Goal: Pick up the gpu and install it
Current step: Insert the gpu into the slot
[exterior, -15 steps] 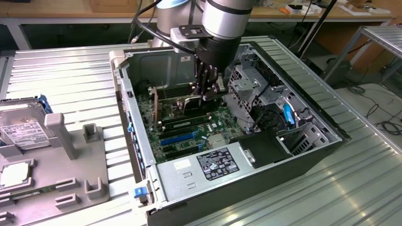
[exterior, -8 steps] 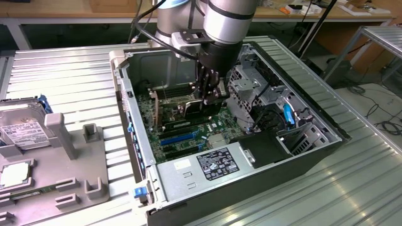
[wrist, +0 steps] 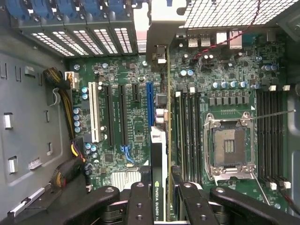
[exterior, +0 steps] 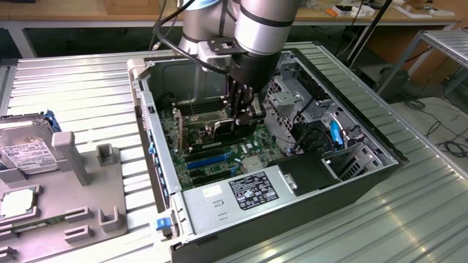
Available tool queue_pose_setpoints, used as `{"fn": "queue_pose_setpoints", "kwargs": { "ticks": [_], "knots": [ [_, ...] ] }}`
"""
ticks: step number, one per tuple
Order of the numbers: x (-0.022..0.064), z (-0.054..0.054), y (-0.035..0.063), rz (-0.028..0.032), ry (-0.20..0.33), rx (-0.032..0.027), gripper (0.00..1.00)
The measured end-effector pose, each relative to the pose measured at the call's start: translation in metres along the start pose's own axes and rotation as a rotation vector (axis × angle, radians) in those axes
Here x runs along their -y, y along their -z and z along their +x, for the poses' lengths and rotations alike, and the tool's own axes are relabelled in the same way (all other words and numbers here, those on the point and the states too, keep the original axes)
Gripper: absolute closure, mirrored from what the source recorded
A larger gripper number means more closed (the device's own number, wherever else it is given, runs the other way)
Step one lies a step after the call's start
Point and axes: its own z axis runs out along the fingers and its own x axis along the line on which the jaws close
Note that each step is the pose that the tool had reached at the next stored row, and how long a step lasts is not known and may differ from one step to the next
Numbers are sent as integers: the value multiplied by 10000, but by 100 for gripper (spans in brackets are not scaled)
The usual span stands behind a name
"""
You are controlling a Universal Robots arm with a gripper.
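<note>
The jaws (wrist: 161, 177) are closed on the gpu (wrist: 159, 150), with a black finger (wrist: 139, 199) against each flat face. The card stands on edge between them, its labelled end nearest the wrist camera. Its silvery bracket reaches the rear wall of the computer case (exterior: 314, 211).

The case lies open on its side on the ribbed metal surface (exterior: 80, 87), and the arm reaches down into it. In the exterior view the gripper (exterior: 245, 116) is low inside the case, holding the gpu (exterior: 208, 130) upright over the green motherboard (wrist: 136, 122). The card runs just beside the blue expansion slot (wrist: 150, 105) and parallel to it. I cannot tell whether its lower edge sits in a slot.

The board also carries a white slot (wrist: 95, 112), an empty processor socket (wrist: 228, 147) in a metal frame, and long black memory slots (wrist: 272, 136). A silver power supply (exterior: 241, 192) with a black label lies at the near end of the case. A metal drive cage (exterior: 292, 101) stands along the side toward the exterior view's right.

Beside the case, at the exterior view's left, a grey tray (exterior: 73, 181) sits on the surface. It holds a hard drive (exterior: 26, 150) with a white label, a square processor (exterior: 16, 203) and a narrow green memory stick (exterior: 36, 224).
</note>
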Motion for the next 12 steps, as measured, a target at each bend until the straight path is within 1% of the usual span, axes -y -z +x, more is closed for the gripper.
{"fn": "queue_pose_setpoints", "kwargs": {
  "ticks": [12],
  "knots": [
    [-62, 59, -69, 1, 176, -14, 73]
  ]
}}
